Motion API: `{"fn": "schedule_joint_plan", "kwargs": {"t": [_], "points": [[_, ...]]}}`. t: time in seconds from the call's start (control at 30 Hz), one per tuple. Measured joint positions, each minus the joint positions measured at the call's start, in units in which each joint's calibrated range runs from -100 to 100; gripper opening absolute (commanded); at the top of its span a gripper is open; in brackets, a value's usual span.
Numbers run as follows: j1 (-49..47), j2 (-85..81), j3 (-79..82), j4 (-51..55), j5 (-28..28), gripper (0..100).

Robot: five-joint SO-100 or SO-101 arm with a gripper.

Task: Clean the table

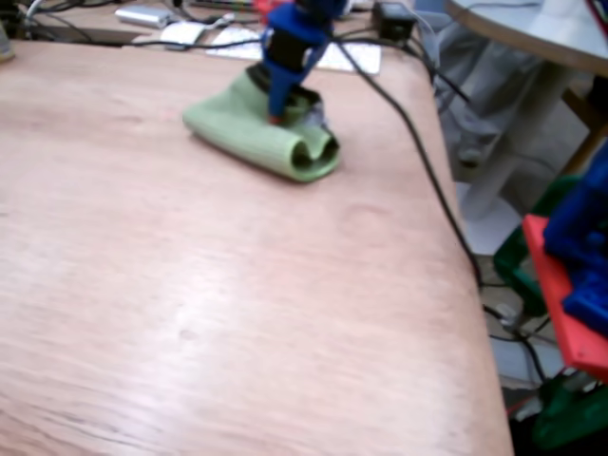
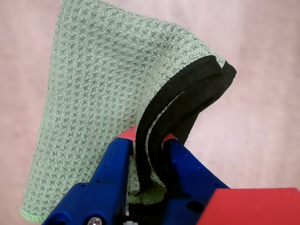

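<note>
Fingers [image 2: 149,140] pinch only the black hem of my green cloth [image 2: 108,103], nearly closed; dragging it across the surface [image 1: 237,313] could tug it free.

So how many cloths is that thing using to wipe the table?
1. A single green cloth with a black-trimmed edge, folded over, lies on the far part of the table in the fixed view, pinched by the blue gripper. No other cloth shows in either view.
</note>
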Motion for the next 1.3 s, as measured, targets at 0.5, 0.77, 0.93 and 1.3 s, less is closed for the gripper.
{"fn": "schedule_joint_plan", "kwargs": {"t": [0.5,0.77,0.93,1.3], "points": [[34.29,2.33,-0.27,-0.08,8.4,1],[44.9,-21.96,0.09,2.07,16.8,1],[15.88,-53.0,0.09,8.94,13.92,1],[-38.61,-25.59,-45.09,9.44,2.93,1]]}}
